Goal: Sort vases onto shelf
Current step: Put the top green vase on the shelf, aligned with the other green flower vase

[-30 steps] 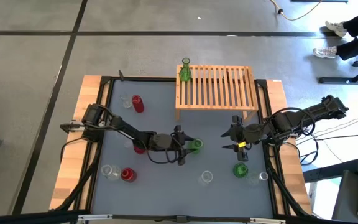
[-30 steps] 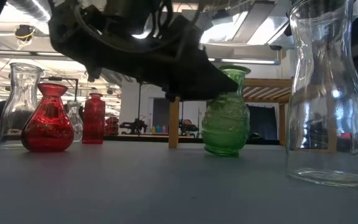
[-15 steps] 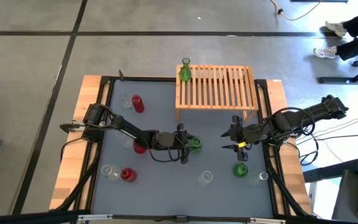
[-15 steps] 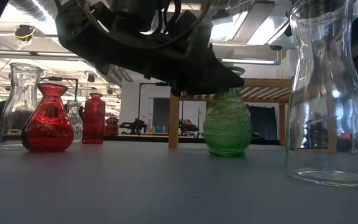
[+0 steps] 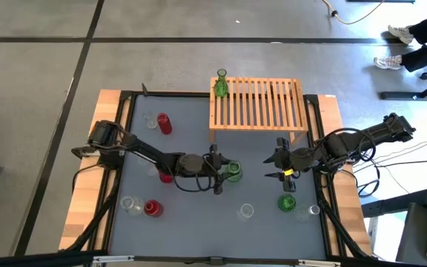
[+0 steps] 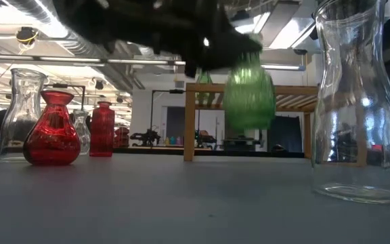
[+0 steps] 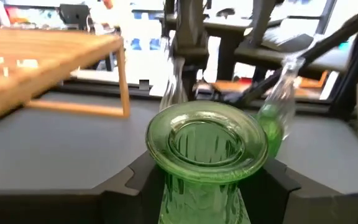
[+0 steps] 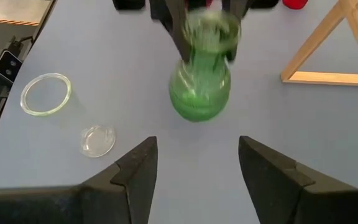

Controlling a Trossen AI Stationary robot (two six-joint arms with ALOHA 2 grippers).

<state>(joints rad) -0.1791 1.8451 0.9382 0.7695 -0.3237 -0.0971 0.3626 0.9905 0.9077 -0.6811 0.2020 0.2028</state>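
My left gripper [image 5: 225,172] is shut on a squat green ribbed vase [image 5: 233,172] near the table's middle. The vase [image 6: 249,95] hangs above the tabletop in the low view. The shelf [image 5: 258,104], a light-wood slatted rack, stands at the far middle-right, and a tall green vase [image 5: 220,84] stands upright on its far left corner. My right gripper [image 5: 275,167] hovers open to the right of the held vase [image 8: 201,81], with nothing between its fingers [image 8: 135,168]. My left gripper pinches the green vase's neck [image 7: 197,190], just under the flared rim [image 7: 207,140], with one finger [image 7: 135,183] on each side. The fingers come nearly level from the table's left. The vase hangs upright, mouth up, lifted clear of the table.
Other vases stand about the table: red [image 5: 164,124] and clear [image 5: 150,121] at far left, red [image 5: 166,176] under my left arm, clear [image 5: 130,203] and red [image 5: 152,208] at near left, clear [image 5: 246,212], green [image 5: 287,202] and clear [image 5: 313,211] at near right.
My left gripper has gone up with the green vase. The vase stood on the table a second ago and half a second ago; now it hangs upright, clear of the tabletop. My right arm has kept still.
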